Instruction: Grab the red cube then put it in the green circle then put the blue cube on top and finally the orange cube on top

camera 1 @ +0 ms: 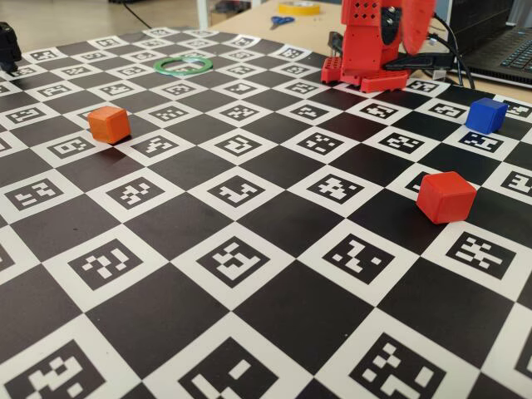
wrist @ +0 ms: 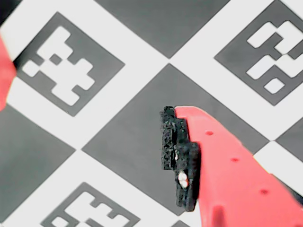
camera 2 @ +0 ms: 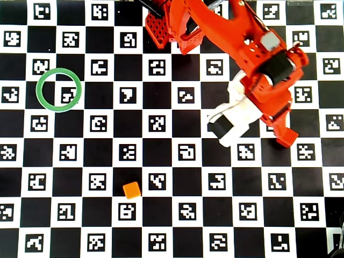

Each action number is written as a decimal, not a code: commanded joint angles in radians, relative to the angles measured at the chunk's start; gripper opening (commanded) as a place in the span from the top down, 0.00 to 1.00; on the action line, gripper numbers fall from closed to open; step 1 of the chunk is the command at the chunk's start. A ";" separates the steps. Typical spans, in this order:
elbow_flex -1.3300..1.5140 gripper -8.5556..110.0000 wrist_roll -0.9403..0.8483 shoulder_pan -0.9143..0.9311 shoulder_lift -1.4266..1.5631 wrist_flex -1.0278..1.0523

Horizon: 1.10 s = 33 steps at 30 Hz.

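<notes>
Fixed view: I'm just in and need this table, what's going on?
A red robot arm hangs over the checkered board with its jaws open on nothing. The red cube, blue cube and orange cube sit apart on the board, none stacked. The green circle is empty.

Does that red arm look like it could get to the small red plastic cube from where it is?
Probably yes. The small matte red cube sits alone on the checkered board, apart from the deep-blue cube, and the tool is open and empty.
</notes>
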 commanded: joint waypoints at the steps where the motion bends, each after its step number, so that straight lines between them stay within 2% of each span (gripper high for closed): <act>1: -0.109 0.49 0.034 -0.018 -0.038 -0.041; 9: -0.213 0.49 0.043 -0.044 -0.225 -0.077; 19: -0.278 0.49 0.063 -0.126 -0.308 -0.112; 33: -0.307 0.50 0.051 -0.141 -0.388 -0.193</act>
